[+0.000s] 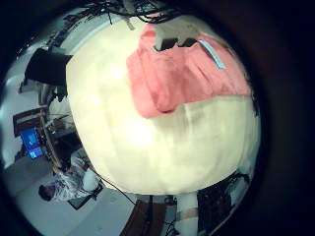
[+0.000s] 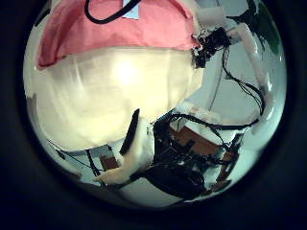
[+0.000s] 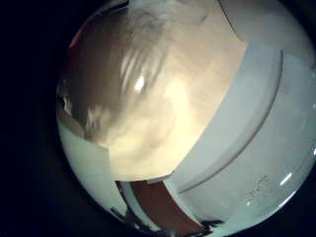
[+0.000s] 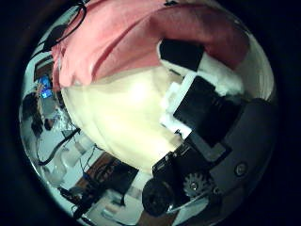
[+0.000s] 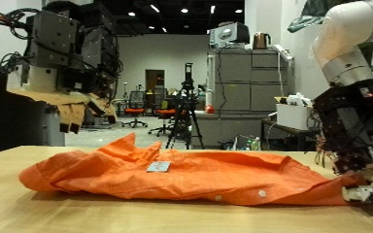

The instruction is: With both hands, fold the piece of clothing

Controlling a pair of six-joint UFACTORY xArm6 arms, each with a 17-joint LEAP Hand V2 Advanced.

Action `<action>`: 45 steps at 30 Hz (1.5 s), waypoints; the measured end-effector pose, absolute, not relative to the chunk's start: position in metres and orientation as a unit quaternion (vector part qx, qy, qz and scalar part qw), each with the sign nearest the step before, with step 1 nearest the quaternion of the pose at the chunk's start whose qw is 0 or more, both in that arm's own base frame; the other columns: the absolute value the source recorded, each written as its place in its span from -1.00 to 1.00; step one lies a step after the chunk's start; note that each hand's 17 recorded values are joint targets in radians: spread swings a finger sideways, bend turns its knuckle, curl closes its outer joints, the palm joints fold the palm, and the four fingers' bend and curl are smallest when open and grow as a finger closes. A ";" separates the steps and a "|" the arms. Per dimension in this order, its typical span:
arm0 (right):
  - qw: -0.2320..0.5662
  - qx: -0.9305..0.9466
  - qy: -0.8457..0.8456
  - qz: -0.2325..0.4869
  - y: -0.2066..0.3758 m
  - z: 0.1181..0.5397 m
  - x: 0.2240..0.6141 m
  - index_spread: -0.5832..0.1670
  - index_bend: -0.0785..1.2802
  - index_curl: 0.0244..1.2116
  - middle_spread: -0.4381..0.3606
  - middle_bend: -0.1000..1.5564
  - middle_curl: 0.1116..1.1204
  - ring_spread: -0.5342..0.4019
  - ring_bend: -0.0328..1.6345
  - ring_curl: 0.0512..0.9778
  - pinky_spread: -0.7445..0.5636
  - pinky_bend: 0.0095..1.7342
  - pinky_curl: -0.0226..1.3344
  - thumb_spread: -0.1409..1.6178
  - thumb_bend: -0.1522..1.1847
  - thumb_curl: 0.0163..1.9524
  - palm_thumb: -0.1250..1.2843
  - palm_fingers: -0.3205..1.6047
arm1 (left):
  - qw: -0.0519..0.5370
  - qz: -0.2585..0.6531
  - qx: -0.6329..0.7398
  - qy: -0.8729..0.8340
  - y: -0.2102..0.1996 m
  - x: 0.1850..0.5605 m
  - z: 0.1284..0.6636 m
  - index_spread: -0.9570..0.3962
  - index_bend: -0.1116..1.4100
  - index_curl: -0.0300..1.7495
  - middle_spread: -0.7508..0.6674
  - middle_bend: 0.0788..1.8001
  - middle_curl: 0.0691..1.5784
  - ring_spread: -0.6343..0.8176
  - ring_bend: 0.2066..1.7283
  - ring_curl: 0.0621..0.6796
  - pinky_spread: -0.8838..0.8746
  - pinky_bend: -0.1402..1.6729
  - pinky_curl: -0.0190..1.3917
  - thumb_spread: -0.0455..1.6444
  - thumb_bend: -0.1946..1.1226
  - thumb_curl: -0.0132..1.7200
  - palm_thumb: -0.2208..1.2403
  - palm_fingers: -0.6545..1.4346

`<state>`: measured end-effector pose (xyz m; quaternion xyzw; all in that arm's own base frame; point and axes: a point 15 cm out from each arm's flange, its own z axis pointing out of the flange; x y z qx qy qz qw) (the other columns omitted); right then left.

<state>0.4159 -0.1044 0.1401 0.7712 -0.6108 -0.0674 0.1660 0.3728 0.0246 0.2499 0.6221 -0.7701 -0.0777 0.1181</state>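
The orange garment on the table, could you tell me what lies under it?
Under the orange garment only the wooden table shows. One hand meets its edge; the fingers are hidden, and anything beneath the cloth is covered.

Surface: pale wooden surface [image 5: 31, 209], bare in front of the garment along the near edge and at the end away from the hand; open room there.
Obstacle: crumpled orange cloth shirt [image 5: 186, 175] lies in a long low heap across the surface, spanning most of its width; passage over it is free.
Right end: black and white hand [image 5: 362, 155] hangs at the shirt's end, fingers down touching the cloth's edge [image 4: 202, 94]; which hand it is cannot be told.
Left palm views: shirt [image 1: 177, 74] lies across the far part of the surface; the wide cream area [image 1: 148, 138] beside it is clear.
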 end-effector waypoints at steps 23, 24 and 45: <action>-0.013 0.846 -0.529 0.063 0.000 0.288 0.461 -0.31 0.54 0.57 -0.37 0.60 0.51 -0.35 0.66 0.45 -0.33 0.46 0.14 0.47 -0.57 -0.37 0.81 0.42 | 0.143 -0.078 0.671 -0.723 0.111 0.329 0.244 0.62 -0.65 -0.66 0.60 -0.87 -0.69 0.65 -0.71 -0.49 0.58 -0.47 -0.53 0.59 -0.72 -0.66 -0.22 -0.38; -0.020 0.854 -0.515 0.069 0.016 0.296 0.465 -0.31 0.54 0.58 -0.36 0.60 0.51 -0.35 0.66 0.45 -0.32 0.46 0.14 0.47 -0.57 -0.37 0.81 0.42 | 0.144 -0.078 0.674 -0.720 0.113 0.326 0.243 0.62 -0.65 -0.66 0.60 -0.87 -0.69 0.65 -0.71 -0.49 0.58 -0.47 -0.53 0.59 -0.72 -0.66 -0.22 -0.38; -0.102 0.958 -0.246 0.109 0.355 0.355 0.500 -0.32 0.44 0.76 -0.36 0.57 0.59 -0.34 0.64 0.52 -0.30 0.44 0.17 0.52 -0.69 -0.26 0.75 0.42 | 0.117 -0.076 0.720 -0.680 0.157 0.252 0.269 0.61 -0.65 -0.66 0.57 -0.86 -0.68 0.63 -0.70 -0.48 0.58 -0.46 -0.53 0.59 -0.72 -0.66 -0.20 -0.37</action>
